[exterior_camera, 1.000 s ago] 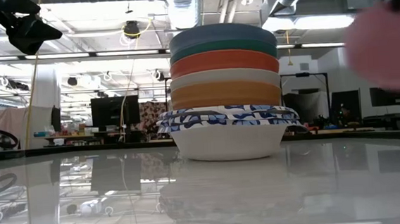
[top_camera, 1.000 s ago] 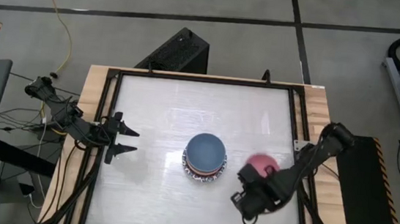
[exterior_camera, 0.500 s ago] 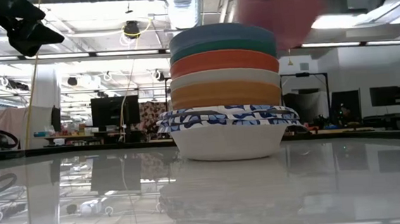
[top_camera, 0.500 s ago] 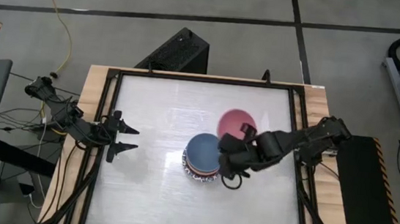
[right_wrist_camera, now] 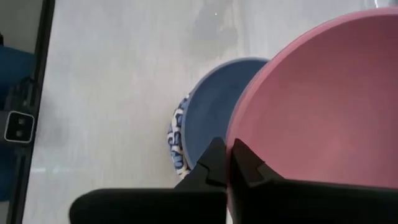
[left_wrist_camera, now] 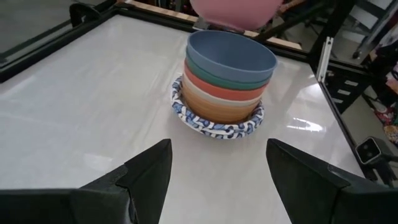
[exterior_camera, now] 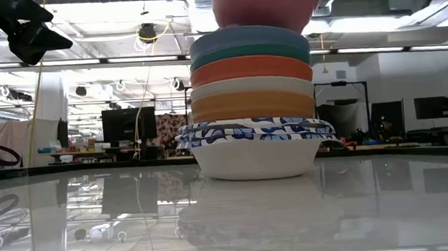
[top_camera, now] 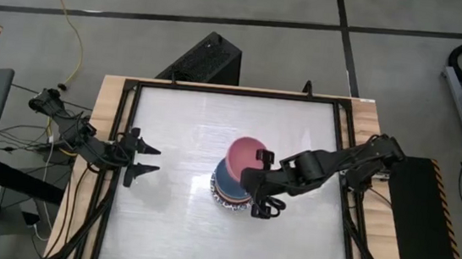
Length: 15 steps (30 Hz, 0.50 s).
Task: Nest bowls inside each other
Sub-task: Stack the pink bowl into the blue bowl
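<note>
A stack of nested bowls [top_camera: 224,180] stands at the table's middle. A blue-patterned white bowl [left_wrist_camera: 217,127] is at the bottom and a slate-blue bowl [left_wrist_camera: 231,57] on top. A pink bowl [top_camera: 246,152] hangs just above the stack [exterior_camera: 252,100], mouth up and shifted toward the far edge, with my right gripper [top_camera: 256,173] shut on it. In the low view the pink bowl [exterior_camera: 265,0] shows right over the slate-blue rim. My left gripper [top_camera: 150,161] waits open at the table's left edge, pointing at the stack. My right gripper pinches the pink bowl's rim [right_wrist_camera: 231,144] on its near right side, with one finger [right_wrist_camera: 247,167] inside the bowl and the other finger [right_wrist_camera: 213,163] outside. The fingers slant down from the table's right. The bowl is lifted clear, mouth up, over the slate-blue bowl [right_wrist_camera: 208,106].
Black frame rails [top_camera: 124,136] run round the white tabletop. A black box [top_camera: 206,59] stands beyond the far edge. There is bare tabletop left of the stack and toward the near edge [top_camera: 220,247].
My right gripper has carried the pink bowl up from the table's right side, toward the far edge and then left, until it hangs over the stack. Its wrist has rolled on the way, so the bowl now shows its mouth upward. The stack has stayed put.
</note>
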Each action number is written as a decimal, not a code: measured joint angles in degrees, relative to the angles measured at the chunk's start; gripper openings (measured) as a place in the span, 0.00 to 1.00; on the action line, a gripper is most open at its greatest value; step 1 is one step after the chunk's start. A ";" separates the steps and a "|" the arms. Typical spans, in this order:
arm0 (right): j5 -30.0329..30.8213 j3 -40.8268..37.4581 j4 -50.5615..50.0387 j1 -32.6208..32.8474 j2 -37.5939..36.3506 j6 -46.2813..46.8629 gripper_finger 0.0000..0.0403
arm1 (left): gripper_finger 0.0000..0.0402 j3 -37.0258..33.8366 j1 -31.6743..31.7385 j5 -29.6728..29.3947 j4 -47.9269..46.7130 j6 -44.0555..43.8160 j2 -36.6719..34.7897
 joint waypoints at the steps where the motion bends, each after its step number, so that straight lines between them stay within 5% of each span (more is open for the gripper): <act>1: -0.20 -0.42 0.13 -0.01 0.00 0.07 0.01 | 0.63 0.00 0.00 -0.15 0.02 -0.21 -0.02; 15: -4.48 -4.73 7.83 0.46 -0.02 -1.79 0.01 | 0.63 0.00 0.00 -0.88 0.02 -0.85 -0.02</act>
